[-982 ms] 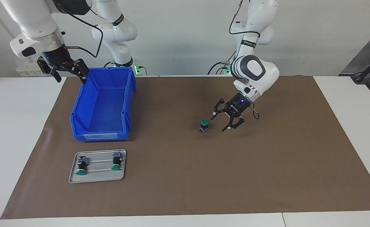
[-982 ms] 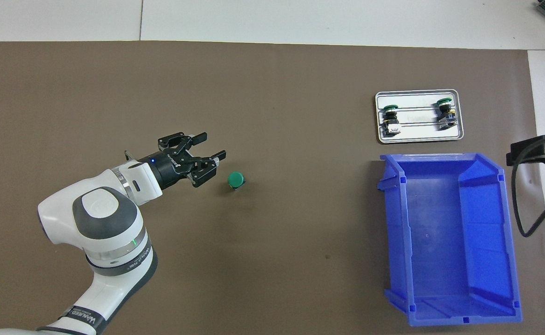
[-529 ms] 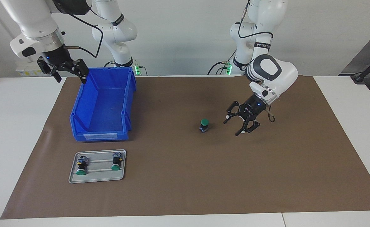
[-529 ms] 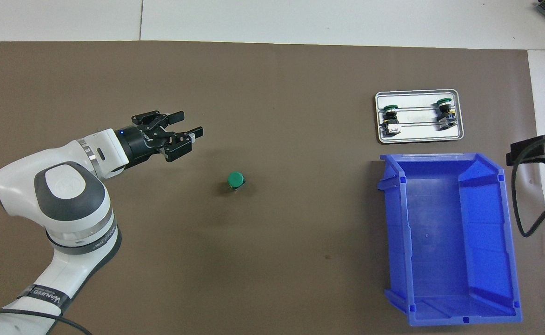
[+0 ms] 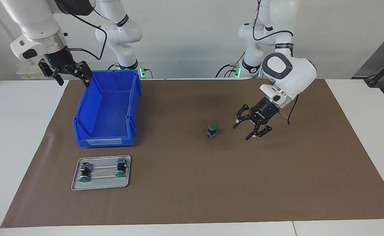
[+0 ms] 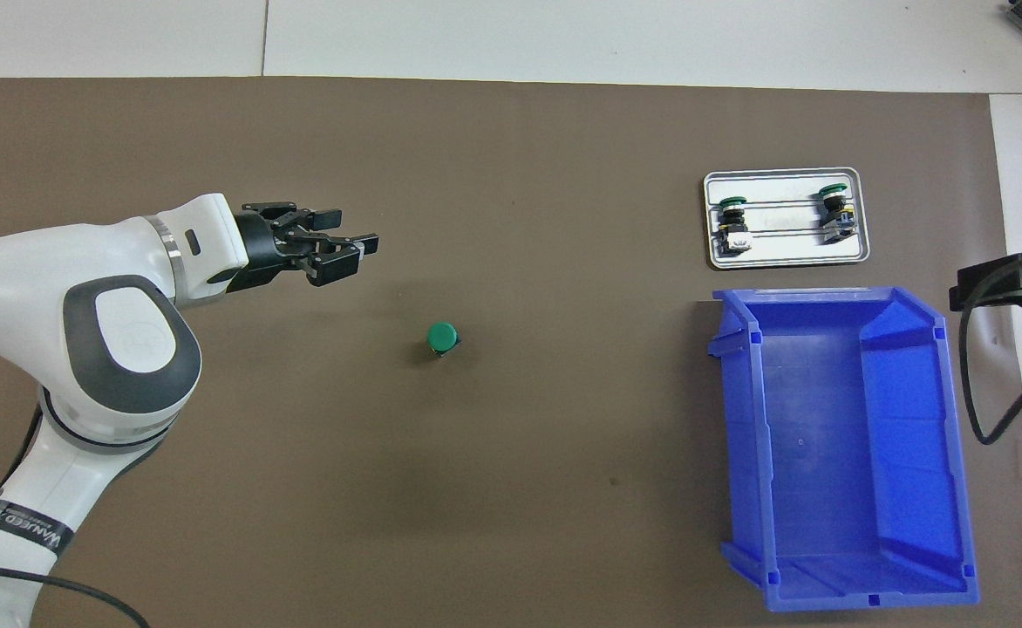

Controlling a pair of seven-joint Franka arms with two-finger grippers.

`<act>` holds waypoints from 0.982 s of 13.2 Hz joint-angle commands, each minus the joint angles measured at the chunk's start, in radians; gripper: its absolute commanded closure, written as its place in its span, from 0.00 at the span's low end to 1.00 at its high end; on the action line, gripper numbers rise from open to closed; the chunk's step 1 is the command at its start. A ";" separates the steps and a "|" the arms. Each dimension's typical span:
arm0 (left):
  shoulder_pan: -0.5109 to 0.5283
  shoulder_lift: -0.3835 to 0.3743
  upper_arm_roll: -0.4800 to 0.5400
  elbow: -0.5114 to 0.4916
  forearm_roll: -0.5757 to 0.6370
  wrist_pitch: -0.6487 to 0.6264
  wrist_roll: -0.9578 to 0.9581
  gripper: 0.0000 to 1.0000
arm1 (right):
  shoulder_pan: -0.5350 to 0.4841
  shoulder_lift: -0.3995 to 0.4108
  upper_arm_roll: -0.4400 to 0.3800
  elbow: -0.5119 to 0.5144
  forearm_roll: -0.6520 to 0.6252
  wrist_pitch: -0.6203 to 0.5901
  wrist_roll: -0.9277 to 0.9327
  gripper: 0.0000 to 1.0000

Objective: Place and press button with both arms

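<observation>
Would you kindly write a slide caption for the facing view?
Green-capped button stands alone on the brown mat; the left end effector hovers open beside it, empty.

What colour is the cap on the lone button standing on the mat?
Green, a round cap on the button; the overhead view shows it best.

We have one camera high across the table, facing the arms from a fair way off. The other looks steeply down from above the robots' end; both share the brown mat and blue bin.
</observation>
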 commanded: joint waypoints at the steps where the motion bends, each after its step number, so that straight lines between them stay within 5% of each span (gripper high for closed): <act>1: -0.020 0.018 0.006 0.060 0.211 -0.078 -0.183 0.34 | -0.003 -0.027 0.003 -0.034 -0.001 0.019 -0.009 0.00; 5: -0.083 0.040 0.003 0.114 0.517 -0.147 -0.458 0.43 | -0.002 -0.027 0.003 -0.034 0.001 0.020 -0.009 0.00; 9: -0.161 0.038 0.003 0.103 0.713 -0.179 -0.682 1.00 | -0.002 -0.027 0.003 -0.034 0.001 0.020 -0.009 0.00; 13: -0.223 0.038 0.003 0.076 0.821 -0.197 -0.765 1.00 | -0.003 -0.027 0.003 -0.034 0.001 0.019 -0.009 0.00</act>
